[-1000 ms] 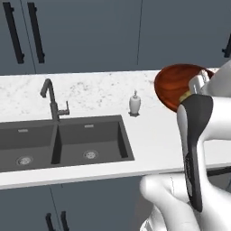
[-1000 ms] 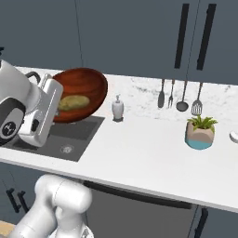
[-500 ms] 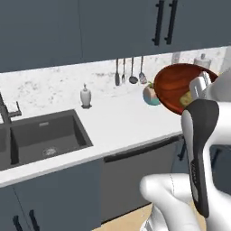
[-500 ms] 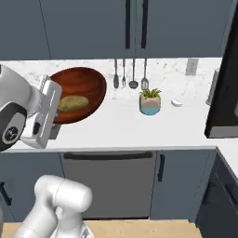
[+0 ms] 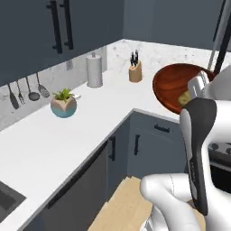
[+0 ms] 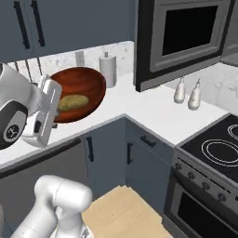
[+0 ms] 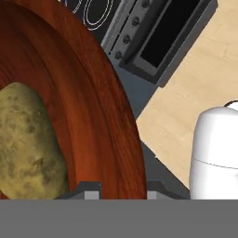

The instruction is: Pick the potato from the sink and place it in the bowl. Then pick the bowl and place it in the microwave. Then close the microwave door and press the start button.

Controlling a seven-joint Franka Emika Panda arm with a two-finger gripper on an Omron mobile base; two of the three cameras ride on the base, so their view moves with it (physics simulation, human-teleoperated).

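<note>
Jaws clamp the rim of the glossy reddish-brown wooden bowl [image 6: 76, 94]; a tilt could roll the yellowish-brown oval potato [image 6: 72, 102] out mid-carry.

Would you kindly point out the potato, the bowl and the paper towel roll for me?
potato [image 6: 72, 102], right base view, middle of its skin.
bowl [image 6: 88, 83], right base view, bare inner wall.
paper towel roll [image 5: 94, 71], left base view, middle of its side.

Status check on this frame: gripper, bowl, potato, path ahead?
Gripper shut on bowl, carried above counter. Potato inside bowl. Microwave ahead, nothing blocking.
</note>
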